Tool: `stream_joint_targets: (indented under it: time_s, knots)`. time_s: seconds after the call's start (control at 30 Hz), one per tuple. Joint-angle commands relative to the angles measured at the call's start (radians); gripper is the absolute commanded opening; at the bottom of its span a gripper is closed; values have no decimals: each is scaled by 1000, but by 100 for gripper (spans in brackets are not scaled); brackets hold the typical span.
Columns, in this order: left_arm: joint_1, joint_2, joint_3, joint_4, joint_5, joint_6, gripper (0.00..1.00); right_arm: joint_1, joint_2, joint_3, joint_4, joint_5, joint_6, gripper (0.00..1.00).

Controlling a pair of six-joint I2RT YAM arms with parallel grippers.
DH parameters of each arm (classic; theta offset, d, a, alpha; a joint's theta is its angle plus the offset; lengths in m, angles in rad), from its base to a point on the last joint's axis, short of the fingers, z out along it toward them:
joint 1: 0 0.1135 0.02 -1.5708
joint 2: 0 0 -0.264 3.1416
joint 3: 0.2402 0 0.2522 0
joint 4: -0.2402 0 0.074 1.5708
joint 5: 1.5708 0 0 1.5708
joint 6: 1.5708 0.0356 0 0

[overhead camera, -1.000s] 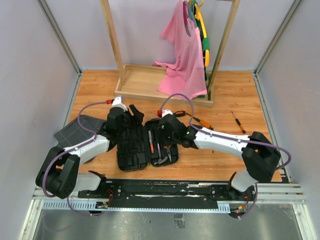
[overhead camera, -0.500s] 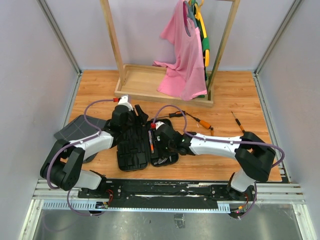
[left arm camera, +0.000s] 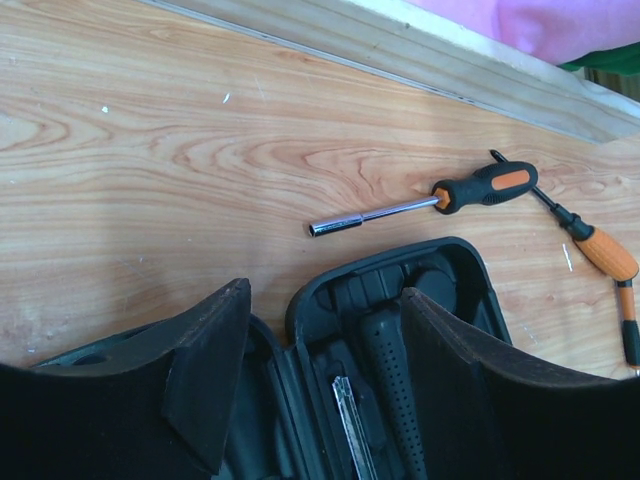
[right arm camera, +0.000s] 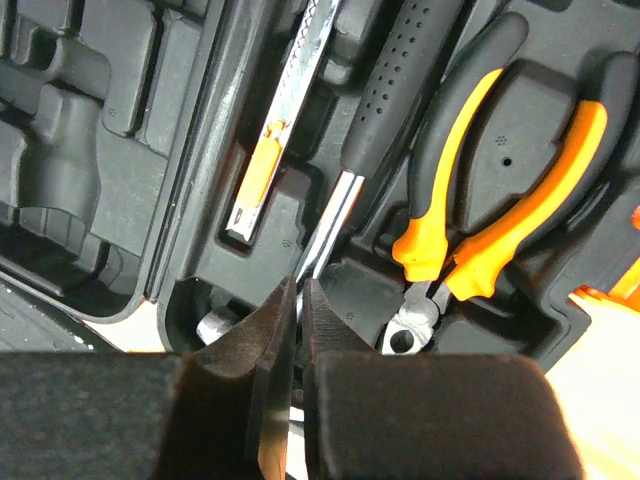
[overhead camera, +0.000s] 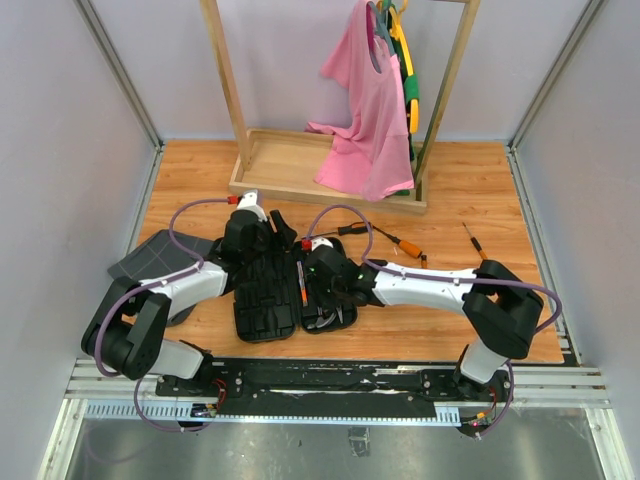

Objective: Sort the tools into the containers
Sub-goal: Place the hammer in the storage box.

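The black tool case (overhead camera: 262, 305) lies open on the wooden table. Its right half (right arm camera: 500, 290) holds orange-handled pliers (right arm camera: 500, 180), a hammer with a dotted black grip (right arm camera: 395, 85) and steel neck, and a slim tool with an orange slider (right arm camera: 262, 170). My right gripper (right arm camera: 298, 292) is low over that half. Its fingers are shut to a thin slit just over the hammer's steel neck. My left gripper (left arm camera: 325, 375) hangs open over the case's far end (left arm camera: 400, 275), holding nothing. Loose screwdrivers (left arm camera: 470, 190), (left arm camera: 603, 252), (overhead camera: 477, 243) lie on the table beyond.
A wooden rack base (overhead camera: 300, 165) with a pink shirt (overhead camera: 365, 110) stands at the back. Dark grey grid fabric (overhead camera: 150, 258) lies left of the case, under the left arm. White walls close in both sides.
My right gripper has moved nearer over the case's right half, and its fingers have closed. My left gripper shifted slightly right to the case's far end.
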Motion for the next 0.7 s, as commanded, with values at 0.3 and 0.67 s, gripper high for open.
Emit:
stream_joint_targets:
  time_s: [0.3, 0.67]
  knots:
    - [-6, 19, 34, -2, -4, 12, 65, 11, 58, 34, -104, 7, 27, 3]
    - [-6, 20, 37, -7, -8, 9, 65, 12, 187, 103, -240, 13, 44, 1]
